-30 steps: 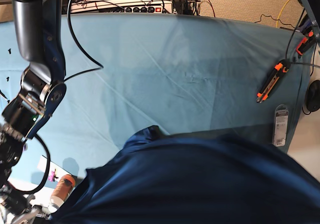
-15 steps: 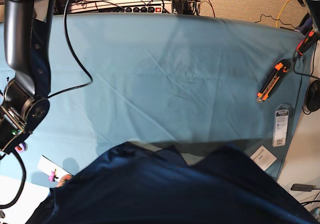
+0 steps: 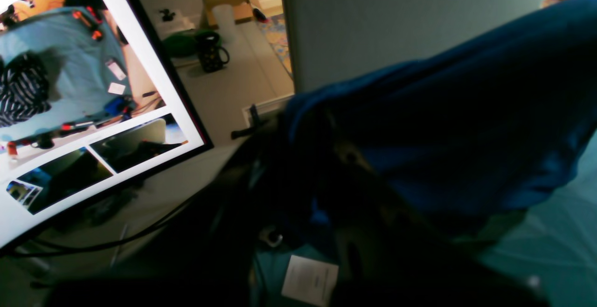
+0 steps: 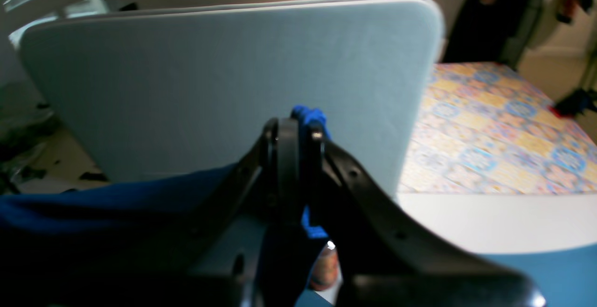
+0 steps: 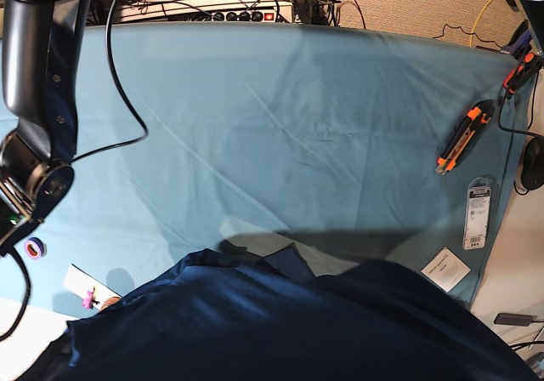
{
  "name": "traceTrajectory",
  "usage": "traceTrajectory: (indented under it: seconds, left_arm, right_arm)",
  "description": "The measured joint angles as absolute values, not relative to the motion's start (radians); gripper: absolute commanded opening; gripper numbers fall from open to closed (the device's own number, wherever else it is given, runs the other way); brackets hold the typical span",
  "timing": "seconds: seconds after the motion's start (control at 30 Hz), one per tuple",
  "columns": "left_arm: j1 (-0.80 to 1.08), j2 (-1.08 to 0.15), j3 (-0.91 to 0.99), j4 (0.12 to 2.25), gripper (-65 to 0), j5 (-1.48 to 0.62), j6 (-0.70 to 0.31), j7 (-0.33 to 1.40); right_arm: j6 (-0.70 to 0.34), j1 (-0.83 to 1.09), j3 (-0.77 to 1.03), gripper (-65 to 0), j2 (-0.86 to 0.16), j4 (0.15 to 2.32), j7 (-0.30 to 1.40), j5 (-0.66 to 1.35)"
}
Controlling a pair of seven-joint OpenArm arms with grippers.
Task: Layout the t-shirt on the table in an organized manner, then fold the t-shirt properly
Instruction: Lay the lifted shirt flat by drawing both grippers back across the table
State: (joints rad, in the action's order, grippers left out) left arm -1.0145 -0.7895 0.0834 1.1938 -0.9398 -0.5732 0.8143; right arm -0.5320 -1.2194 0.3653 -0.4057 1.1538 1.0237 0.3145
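Observation:
The dark navy t-shirt (image 5: pixel 280 321) hangs lifted in front of the base camera, spread across the bottom of that view above the teal-covered table (image 5: pixel 280 126). In the right wrist view my right gripper (image 4: pixel 301 132) is shut on a bunched bit of the t-shirt (image 4: pixel 93 199), with blue cloth poking out past the fingertips. In the left wrist view my left gripper (image 3: pixel 308 129) is very dark; its jaws are shut with the t-shirt (image 3: pixel 466 125) stretching away from them to the right. Neither gripper shows in the base view; only the right arm (image 5: pixel 34 100) and a bit of the left arm do.
An orange utility knife (image 5: pixel 463 136), a packaged item (image 5: pixel 477 213) and a white card (image 5: pixel 446 269) lie along the table's right edge. A purple tape ring (image 5: pixel 34 247) and a white slip (image 5: pixel 85 287) sit at the left. A monitor (image 3: pixel 70 87) stands beside the table.
The held-up t-shirt has dropped toward the bottom of the base view and spread wider, uncovering the white card at the right. The right arm has swung further left.

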Motion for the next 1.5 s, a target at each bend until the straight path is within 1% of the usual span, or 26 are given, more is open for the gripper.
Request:
traceTrajectory:
  seconds: [0.2, 0.33, 0.63, 0.77, 0.93, 1.0, 1.13, 1.37, 1.5]
  left_arm:
    - [-1.005, -0.788, 0.082, 1.198, -65.0, -0.955, -0.577, 0.814]
    - [-0.944, -0.781, 0.08, 1.199, -65.0, -0.978, -0.577, 0.814]
    - [-0.889, -0.703, 0.081, 1.195, -65.0, -0.961, -0.577, 0.837]
    - [-0.889, -0.693, 0.081, 1.195, -65.0, -0.961, -0.577, 0.84]
    - [-0.889, -0.693, 0.084, 1.195, -65.0, -1.045, -0.576, 0.953]
    - [-0.878, -0.694, 0.084, 1.196, -65.0, -1.079, -0.576, 0.972]
    - [-0.809, -0.695, 0.086, 1.195, -65.0, -1.132, -0.601, 1.006]
    - [-0.696, -0.693, 0.086, 1.193, -65.0, -1.158, -0.599, 1.015]
    - [-0.642, -0.69, 0.115, 1.193, -65.0, -1.244, -0.603, 1.082]
  right_arm:
    - [-0.539, -1.22, 0.365, -65.0, -0.495, 1.154, 1.044, 0.341]
    - [-0.539, -1.217, 0.365, -65.0, -0.528, 1.154, 1.081, 0.385]
    - [-0.543, -1.089, 0.364, -65.0, -0.527, 1.154, 1.104, 0.456]
    - [-0.546, -1.051, 0.364, -65.0, -0.527, 1.154, 1.141, 0.516]
    - [-0.561, -0.99, 0.364, -65.0, -0.527, 1.154, 1.232, 0.63]
    - [-0.569, -0.956, 0.364, -65.0, -0.527, 1.154, 1.268, 0.696]
    - [-0.603, -0.881, 0.364, -65.0, -0.527, 1.154, 1.321, 0.775]
    - [-0.622, -0.788, 0.365, -65.0, -0.526, 1.154, 1.393, 0.925]
    - [-0.649, -0.744, 0.365, -65.0, -0.526, 1.154, 1.424, 1.015]
